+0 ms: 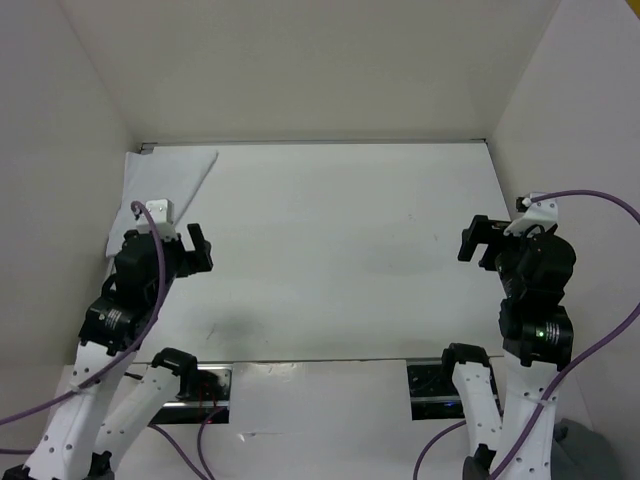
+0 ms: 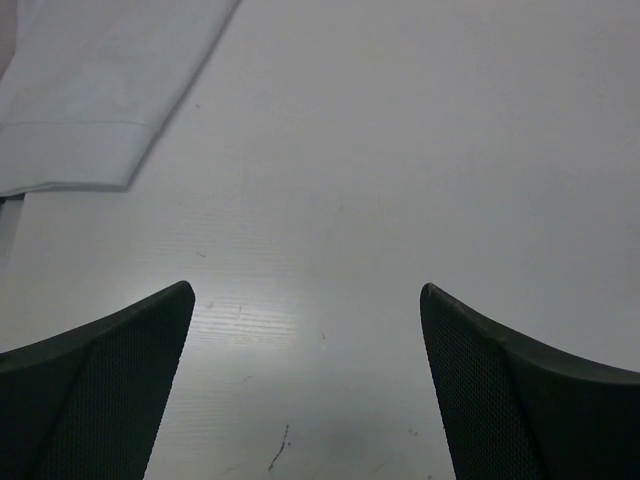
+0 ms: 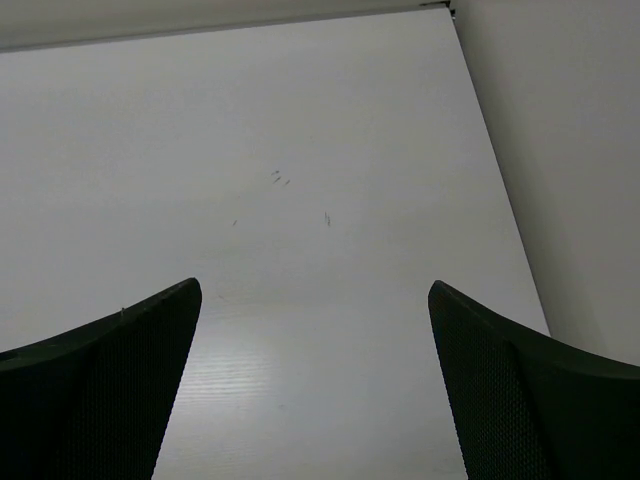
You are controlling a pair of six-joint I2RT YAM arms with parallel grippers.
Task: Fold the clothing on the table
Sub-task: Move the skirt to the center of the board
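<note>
A: Clothing, where?
B: Clothing [image 1: 165, 185] lies flat at the far-left corner of the table [image 1: 330, 250], along the left wall [image 1: 60, 150]. Its near part is hidden behind the L arm. Thin white fabric, nearly the same white as the tabletop. One straight edge runs diag. to a point by the back wall. L wrist cam shows a stitched hem [image 2: 80, 125] across it and faint wrinkles.

A: Arms?
B: L gripper [image 1: 195, 250] hangs over the table's left side, near the clothing but not touching it, aimed twd the middle. Fingers spread wide, nothing between them. R gripper [image 1: 478, 240] mirrors it on the right side, aimed left. It's also wide, also empty. The two are well apart, w/ bare tabletop between.

A: Materials, shapes?
B: Fingers [image 2: 100, 380] are matte black w/ curved pointed tips and a fine mesh-like texture on the inner faces. Arm links are white, joints black. A purple cable [image 1: 600, 200] loops off each wrist. A small green light [image 1: 541, 332] glows on the R arm. Table is matte white and rectangular. A few tiny dark scuffs [image 3: 280, 178] show in the R wrist cam, and a thin scratch [image 2: 280, 450] in the L one.
</note>
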